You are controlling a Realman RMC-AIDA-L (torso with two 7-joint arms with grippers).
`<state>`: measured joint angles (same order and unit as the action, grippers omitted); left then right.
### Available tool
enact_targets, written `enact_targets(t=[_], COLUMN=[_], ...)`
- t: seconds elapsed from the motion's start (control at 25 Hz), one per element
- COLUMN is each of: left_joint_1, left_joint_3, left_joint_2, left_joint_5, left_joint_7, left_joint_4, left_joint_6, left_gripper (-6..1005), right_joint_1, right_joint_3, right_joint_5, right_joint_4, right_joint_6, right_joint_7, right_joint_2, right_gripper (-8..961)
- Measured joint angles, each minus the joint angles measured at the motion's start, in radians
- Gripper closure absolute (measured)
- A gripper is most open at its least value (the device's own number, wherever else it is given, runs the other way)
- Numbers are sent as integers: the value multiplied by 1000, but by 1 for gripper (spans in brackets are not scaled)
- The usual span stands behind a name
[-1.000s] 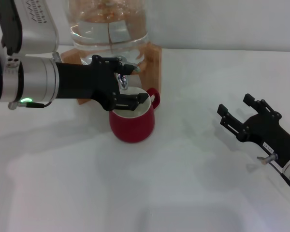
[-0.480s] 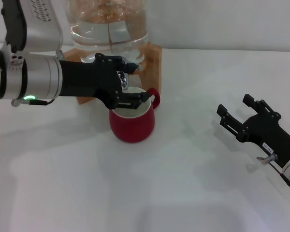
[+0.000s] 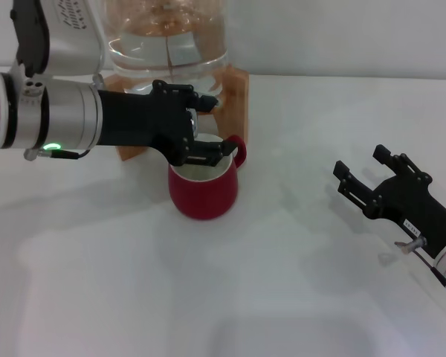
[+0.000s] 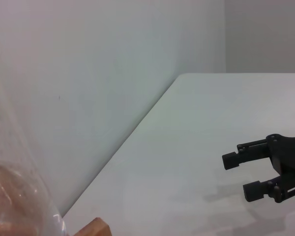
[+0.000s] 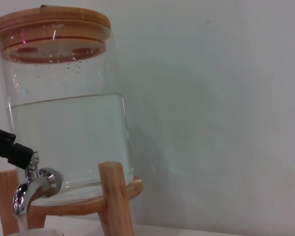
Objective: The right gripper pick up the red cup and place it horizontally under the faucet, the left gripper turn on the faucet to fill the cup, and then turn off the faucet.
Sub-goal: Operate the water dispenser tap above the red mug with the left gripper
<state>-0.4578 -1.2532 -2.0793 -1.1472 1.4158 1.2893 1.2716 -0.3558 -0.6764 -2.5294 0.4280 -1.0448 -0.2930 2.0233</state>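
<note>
The left gripper (image 3: 206,128) has its jaws spread around the faucet (image 5: 32,186), 1 black finger reaching above the chrome tap towards the wooden stand (image 3: 238,97) and the other lying across the mouth of the red cup (image 3: 204,190); whether either finger actually presses on the tap lever cannot be told, and the jaws hold nothing else. In the right wrist view a black fingertip touches the top of the tap, whose curved spout points down. The red cup stands upright on the white tabletop (image 3: 282,282) directly below the spout, just in front of the stand, its loop handle turned to the robot's right and its pale inside partly hidden by the lower finger. Behind it the clear glass jar (image 5: 69,132) sits in the stand, water filling it to roughly the middle, with a wooden lid (image 5: 50,19) on top. The left arm's silver-and-white forearm runs in from the robot's left with a green light lit on it. Well apart on the robot's right, the right gripper (image 3: 366,175) rests low over the tabletop with its jaws open and empty, fingers pointing towards the jar
</note>
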Motion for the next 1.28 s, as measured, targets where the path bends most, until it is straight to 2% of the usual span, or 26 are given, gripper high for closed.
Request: enact_targets(t=[0.6,1.28], left_joint_1=[-3,-38], left_joint_3=[0,0], left_joint_2=[0,-1], left_joint_5=[0,1], left_joint_7=[2,17], left_joint_4=[0,-36], left_joint_6=[-22,-26], left_gripper=[242,243], right_joint_1=[0,1], right_joint_3=[0,0], right_joint_5=[-1,-1], right_joint_4=[0,0], right_joint_6=[-3,-12], right_joint_7=[0,-2], right_joint_2=[0,0], right_gripper=[151,150])
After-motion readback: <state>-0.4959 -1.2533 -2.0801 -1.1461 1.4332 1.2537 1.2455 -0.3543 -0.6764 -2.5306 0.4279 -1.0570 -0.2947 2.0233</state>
